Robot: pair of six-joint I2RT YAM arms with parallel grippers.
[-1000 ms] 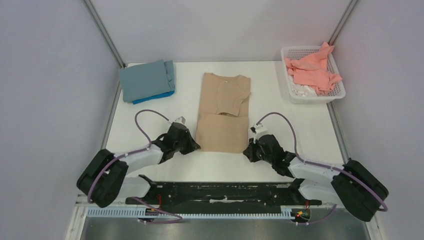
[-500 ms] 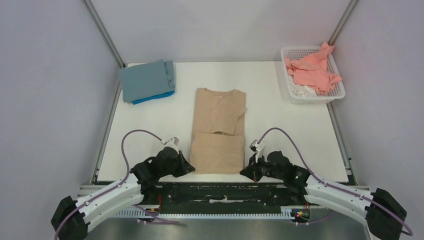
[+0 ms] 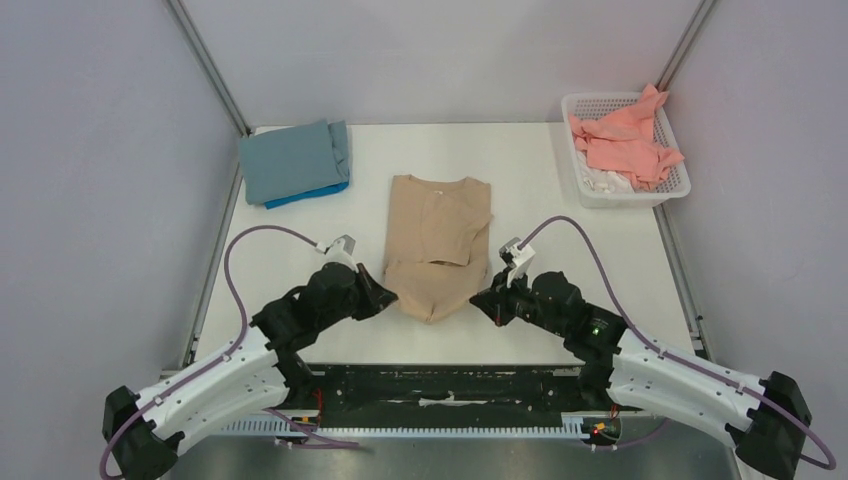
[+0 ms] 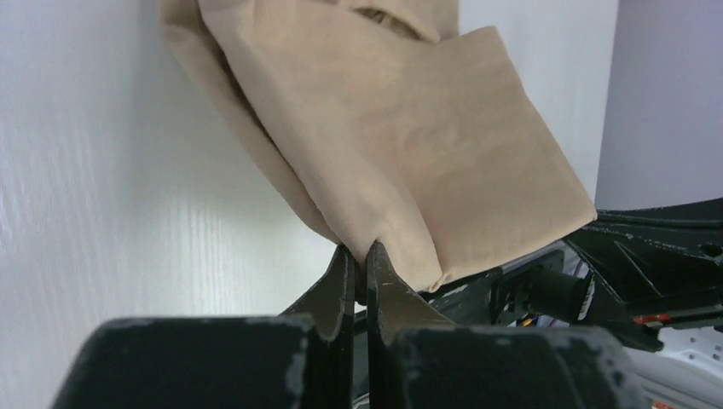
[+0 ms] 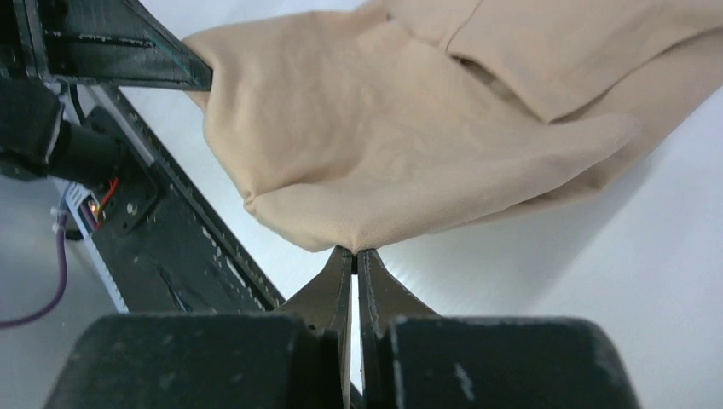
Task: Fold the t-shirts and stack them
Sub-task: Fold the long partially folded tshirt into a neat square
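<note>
- sagging at its raised near hem in the top view, the beige t-shirt rests its far half on the table; the jaws there are hard to make out.
- left wrist: the left gripper clamps one hem corner.
- right wrist: the right gripper pinches the other corner; the collar end is cut off.

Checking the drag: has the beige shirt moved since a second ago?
Yes. The beige shirt slid toward the table's near edge, away from the basket.
</note>
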